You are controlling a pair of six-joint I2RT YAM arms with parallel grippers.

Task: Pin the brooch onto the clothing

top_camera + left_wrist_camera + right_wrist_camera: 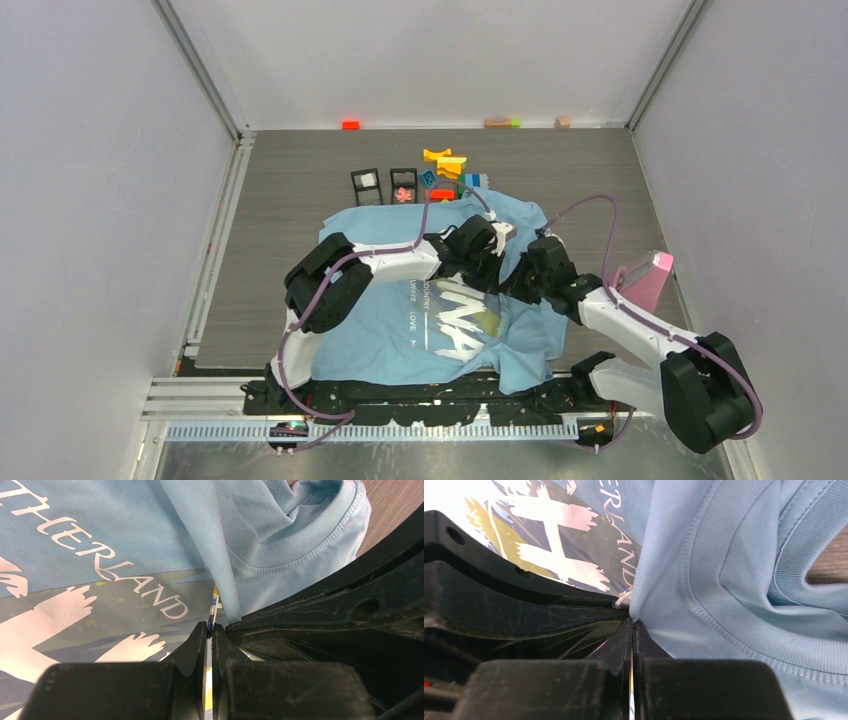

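The clothing (380, 330), a light blue T-shirt with white lettering, lies spread on the table, its collar (300, 540) bunched up. Both grippers meet nose to nose over the chest print near the collar. My left gripper (497, 258) (210, 626) is shut on the brooch (214, 602), a thin piece seen edge-on with a bluish bit, pressed against a raised fold of fabric. My right gripper (522, 272) (632, 621) is shut on that fold of the clothing (724, 580). A small white-blue tip of the brooch (623, 599) peeks out beside the fold.
At the back stand two small black frames (366, 185), one holding a pink flower-like piece (403, 195), next to coloured toy blocks (445, 165). A pink box (645, 280) stands right of the shirt. Small blocks (350, 124) lie along the far wall.
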